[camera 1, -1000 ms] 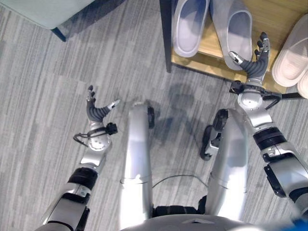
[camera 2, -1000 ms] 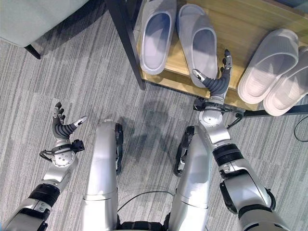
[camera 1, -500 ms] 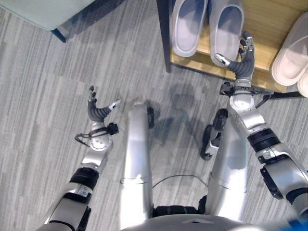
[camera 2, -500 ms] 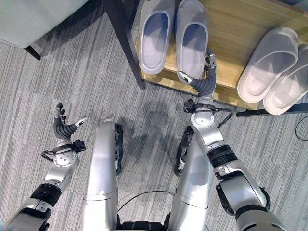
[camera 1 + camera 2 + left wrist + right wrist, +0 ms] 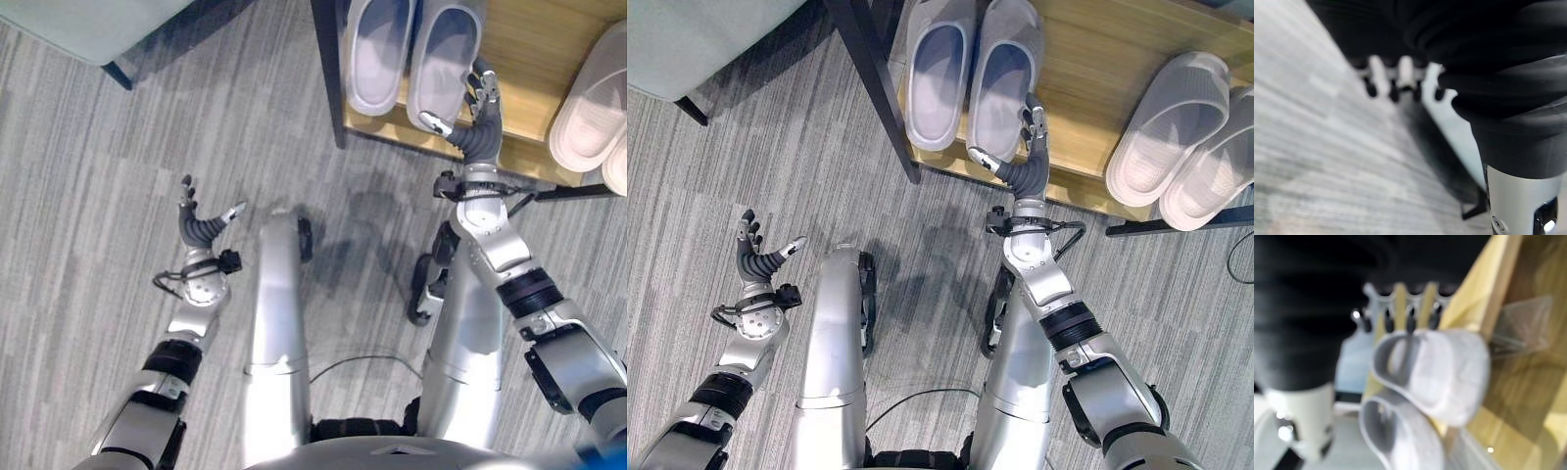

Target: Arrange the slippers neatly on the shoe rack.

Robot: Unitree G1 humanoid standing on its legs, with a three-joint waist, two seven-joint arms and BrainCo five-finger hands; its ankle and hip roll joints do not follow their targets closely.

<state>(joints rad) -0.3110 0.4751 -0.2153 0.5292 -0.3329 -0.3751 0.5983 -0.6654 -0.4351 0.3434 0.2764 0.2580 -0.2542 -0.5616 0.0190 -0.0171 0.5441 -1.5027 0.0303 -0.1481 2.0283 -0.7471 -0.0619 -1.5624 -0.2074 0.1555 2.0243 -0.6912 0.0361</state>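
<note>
The right hand (image 5: 1017, 172), fingers straight and spread, pressed against the heel of a pale grey foam slipper (image 5: 1003, 86) on the wooden shoe rack (image 5: 1087, 108); its twin (image 5: 937, 83) lay just beyond. The left hand (image 5: 757, 257) hung spread over grey carpet (image 5: 745, 157).

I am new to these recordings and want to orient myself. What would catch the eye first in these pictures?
First, the right hand, open, with its fingers against the heel end of a grey slipper on the wooden shoe rack. That slipper lies close beside a second grey slipper, and a pair of white slippers rests further to the right. The left hand hangs open above the grey carpet.
</note>
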